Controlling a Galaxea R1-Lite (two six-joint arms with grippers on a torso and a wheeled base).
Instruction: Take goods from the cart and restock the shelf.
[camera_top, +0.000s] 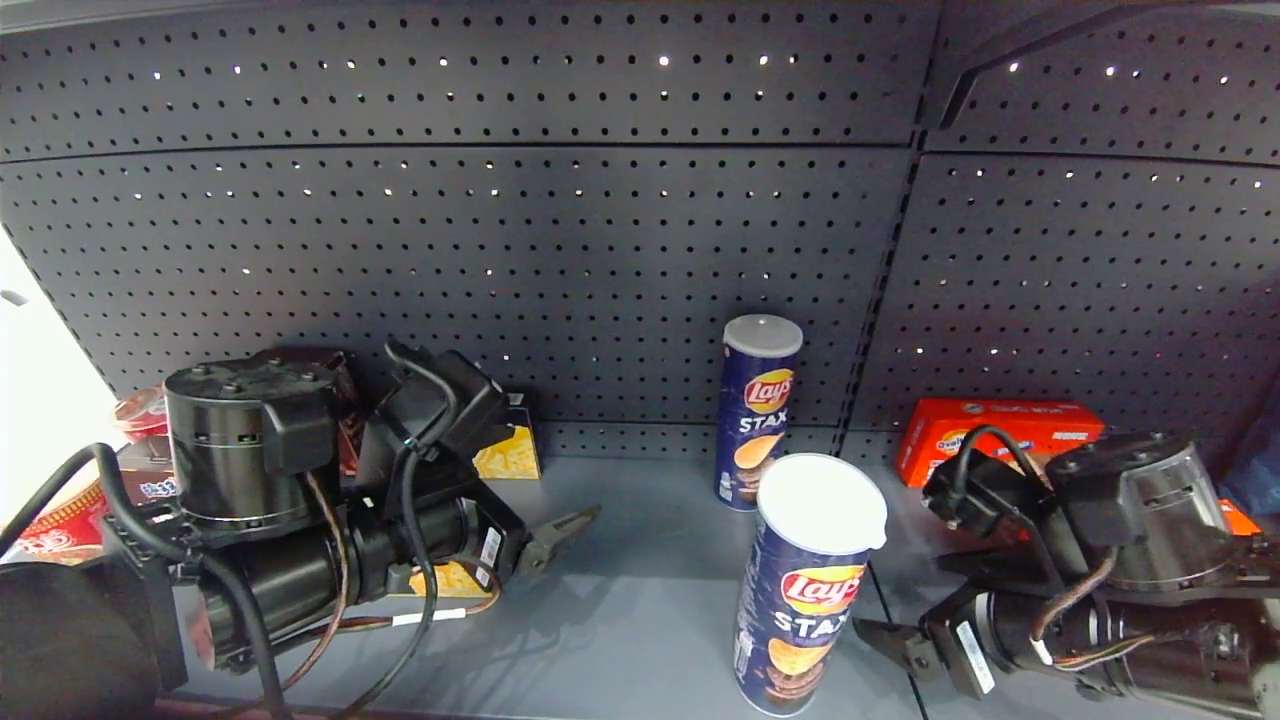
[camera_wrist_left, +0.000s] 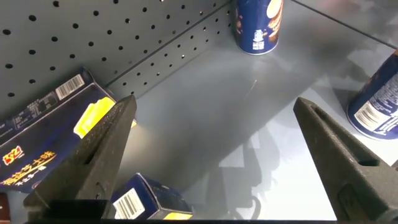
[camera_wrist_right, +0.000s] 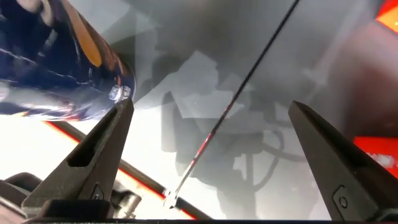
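Firstly, right gripper (camera_wrist_right: 211, 107): jaws spread wide with nothing between them, low over the front of the shelf.
Near can: dark blue cylindrical crisp can with a white lid (camera_top: 805, 590), upright at the shelf's front edge, just beside one finger of the right gripper; whether they touch cannot be told. Lid on, contents hidden.
Left gripper (camera_wrist_left: 214, 106): jaws wide apart and holding nothing, above bare shelf, well apart from both cans.
Shelf: grey metal shelf board (camera_top: 640, 600), bearing all the goods listed.
Front box: small dark blue and yellow carton with a barcode (camera_wrist_left: 146, 202), lying closed under the left gripper's near finger.
Back-left box: dark blue carton with a yellow patch and a barcode (camera_wrist_left: 50, 130), closed, against the back panel.
Far can: second dark blue crisp can with a grey-white lid (camera_top: 757, 415), upright near the back panel, behind the near can and apart from it. Lid on.
Orange box: flat orange cardboard carton (camera_top: 1000, 430), closed, at the back on the right, behind the right arm.
Back panel: black perforated metal wall (camera_top: 500, 250), rising behind the shelf.
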